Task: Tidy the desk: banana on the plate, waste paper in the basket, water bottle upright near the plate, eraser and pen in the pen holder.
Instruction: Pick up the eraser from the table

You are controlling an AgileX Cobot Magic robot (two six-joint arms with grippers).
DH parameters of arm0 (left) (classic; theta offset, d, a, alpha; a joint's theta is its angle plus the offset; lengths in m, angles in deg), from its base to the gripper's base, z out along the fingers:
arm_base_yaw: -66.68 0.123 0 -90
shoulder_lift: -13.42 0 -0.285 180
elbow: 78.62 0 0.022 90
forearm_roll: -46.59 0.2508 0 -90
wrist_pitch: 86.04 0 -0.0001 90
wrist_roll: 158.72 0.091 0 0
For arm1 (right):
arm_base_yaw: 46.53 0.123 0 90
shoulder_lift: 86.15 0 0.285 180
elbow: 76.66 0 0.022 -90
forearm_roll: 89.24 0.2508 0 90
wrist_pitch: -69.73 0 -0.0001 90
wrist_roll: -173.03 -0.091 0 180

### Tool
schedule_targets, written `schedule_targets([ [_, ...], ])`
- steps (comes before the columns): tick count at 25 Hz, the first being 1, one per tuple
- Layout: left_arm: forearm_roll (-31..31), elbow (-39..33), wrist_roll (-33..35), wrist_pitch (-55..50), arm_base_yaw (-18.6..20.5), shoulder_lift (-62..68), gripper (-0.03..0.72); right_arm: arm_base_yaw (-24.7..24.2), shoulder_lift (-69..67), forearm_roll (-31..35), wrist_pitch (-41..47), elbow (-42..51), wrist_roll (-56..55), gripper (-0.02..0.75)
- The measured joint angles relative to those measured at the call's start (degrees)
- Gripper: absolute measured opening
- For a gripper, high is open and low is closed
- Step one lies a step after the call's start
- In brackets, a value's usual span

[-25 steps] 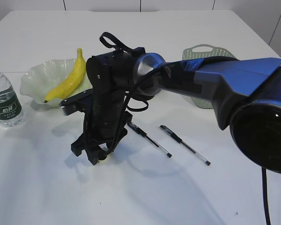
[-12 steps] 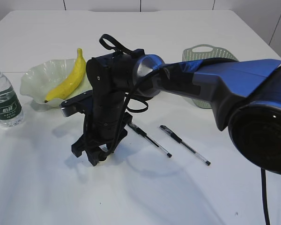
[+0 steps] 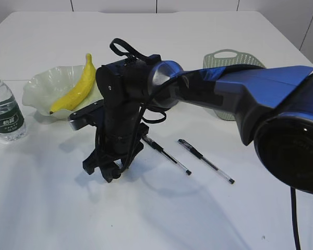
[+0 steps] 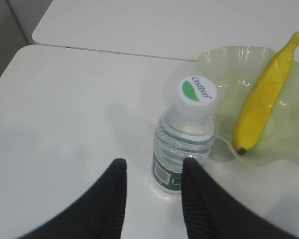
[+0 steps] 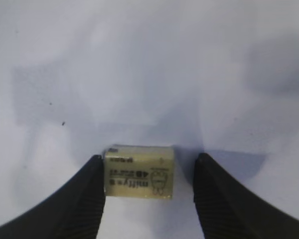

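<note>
Near the tabletop's front middle the right gripper [image 5: 148, 199] stood spread around the eraser [image 5: 138, 178], one finger touching it, the other apart, two pens [image 3: 205, 161] just beyond, while toward the left edge the left gripper [image 4: 152, 199] hung parted before the upright water bottle [image 4: 185, 137], the banana [image 3: 77, 86] on the plate [image 3: 39, 88].

My exterior camera looks down at a slant across the surface [image 3: 198, 219]. My left wrist camera shares its bottle [image 4: 185, 134] and banana [image 4: 265, 94]; the right one hangs close, facing straight down.
</note>
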Motion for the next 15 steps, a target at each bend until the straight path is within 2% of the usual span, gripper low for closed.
schedule_targets([
  [15,0.0,0.0,0.0,0.0,0.0,0.0,0.254,0.0,-0.1,-2.5,0.0,0.0,0.0,0.426],
])
